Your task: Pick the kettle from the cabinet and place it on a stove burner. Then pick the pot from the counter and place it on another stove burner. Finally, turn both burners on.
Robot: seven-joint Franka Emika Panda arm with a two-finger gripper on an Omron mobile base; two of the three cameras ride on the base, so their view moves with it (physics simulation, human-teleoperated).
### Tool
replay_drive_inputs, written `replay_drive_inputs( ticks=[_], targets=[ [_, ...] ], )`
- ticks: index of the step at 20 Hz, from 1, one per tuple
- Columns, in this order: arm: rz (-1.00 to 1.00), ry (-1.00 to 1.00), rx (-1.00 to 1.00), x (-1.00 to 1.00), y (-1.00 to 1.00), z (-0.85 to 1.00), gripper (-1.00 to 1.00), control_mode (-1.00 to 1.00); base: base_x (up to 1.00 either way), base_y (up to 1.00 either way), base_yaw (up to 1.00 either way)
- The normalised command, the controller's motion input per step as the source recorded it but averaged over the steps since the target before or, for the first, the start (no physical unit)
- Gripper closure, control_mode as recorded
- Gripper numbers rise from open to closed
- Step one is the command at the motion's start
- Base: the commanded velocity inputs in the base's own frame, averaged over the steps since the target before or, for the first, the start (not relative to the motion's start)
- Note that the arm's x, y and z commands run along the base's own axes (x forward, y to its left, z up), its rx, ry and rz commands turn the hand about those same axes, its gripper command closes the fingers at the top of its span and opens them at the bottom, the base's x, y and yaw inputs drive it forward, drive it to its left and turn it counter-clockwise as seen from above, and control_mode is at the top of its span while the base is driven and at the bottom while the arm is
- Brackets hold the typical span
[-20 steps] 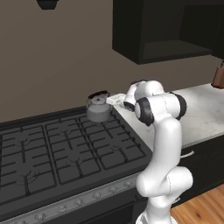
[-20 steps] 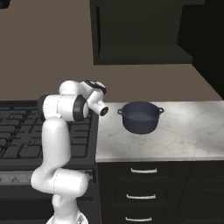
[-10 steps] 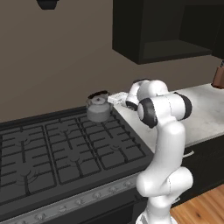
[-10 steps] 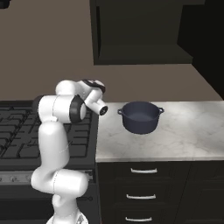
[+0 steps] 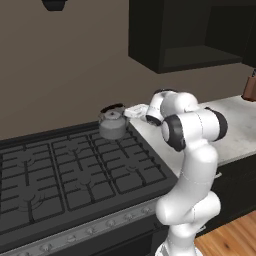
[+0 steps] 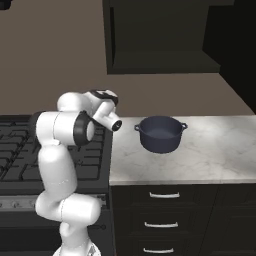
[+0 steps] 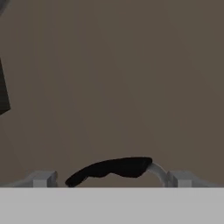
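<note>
My gripper (image 7: 109,179) has its jaws spread wide, with nothing clamped between them. In the hand view the two fingertips (image 7: 41,178) sit far apart at the bottom, and the black arched handle of the kettle (image 7: 111,168) lies between them without being pinched. Past the handle I see a plain brown wall (image 7: 113,78).

From the left base view, the gripper (image 5: 134,111) reaches toward the kettle (image 5: 113,123), which stands just in front of the jaws on a rear stove burner (image 5: 116,134) at the right edge of the range. Above and behind the hand hangs the cabinet (image 5: 185,35), its shelf recess open.

In the right base view, the pot (image 6: 160,133) rests upright on the counter (image 6: 210,155), well to the side of the hand and apart from it, with dark drawer fronts (image 6: 165,210) below.
</note>
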Motion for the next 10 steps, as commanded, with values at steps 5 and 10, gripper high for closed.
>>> replay_drive_inputs(
  ticks=[5, 10],
  targets=[
    [0.00, 0.00, -0.01, -0.37, -0.10, 0.14, -1.00, -1.00, 0.00, 0.00, 0.00],
    [0.00, 0.00, -0.03, -0.33, -0.13, 0.23, -1.00, -1.00, 0.00, 0.00, 0.00]
  ],
)
